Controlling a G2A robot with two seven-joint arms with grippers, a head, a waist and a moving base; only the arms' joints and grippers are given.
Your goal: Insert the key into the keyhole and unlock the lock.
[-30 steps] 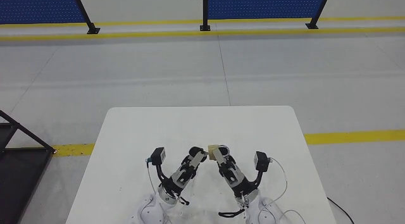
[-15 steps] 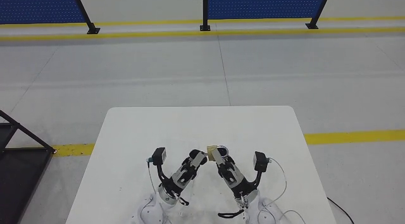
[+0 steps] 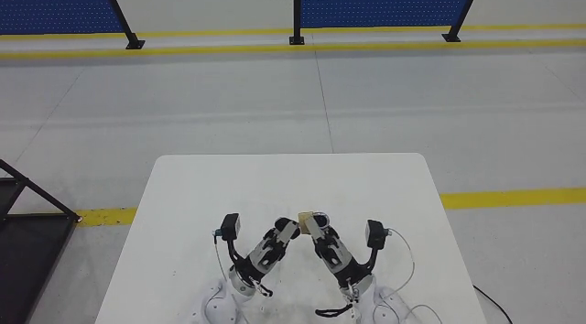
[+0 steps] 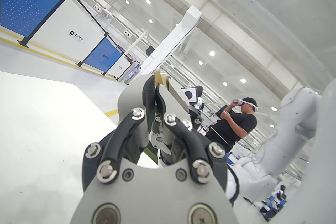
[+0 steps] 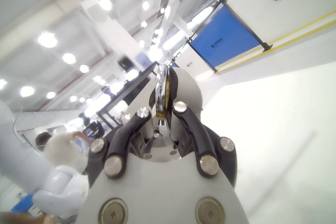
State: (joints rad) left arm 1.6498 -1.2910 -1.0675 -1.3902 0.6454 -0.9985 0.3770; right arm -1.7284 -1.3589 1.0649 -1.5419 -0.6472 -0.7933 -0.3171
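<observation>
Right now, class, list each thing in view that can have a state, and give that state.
left gripper: jaws shut on the key.
right gripper: jaws shut on the lock.
key: held close to the lock; inserted or not, cannot tell.
lock: held above the table; locked or not, cannot tell.

Past the pads (image 4: 150,90) of the left gripper (image 4: 157,88) only a brass sliver (image 4: 160,78) shows, the rest hidden between them; key or lock, I cannot tell; the lock (image 5: 160,101) in the right gripper (image 5: 164,79) stands edge on, its faces covered by the fingers, its keyhole hidden; in the top view the spot where the grippers meet is too small to tell whether anything is inserted; the table (image 3: 183,232) is cut off by that view's lower edge; the hall (image 5: 65,38) behind the right gripper is blurred
</observation>
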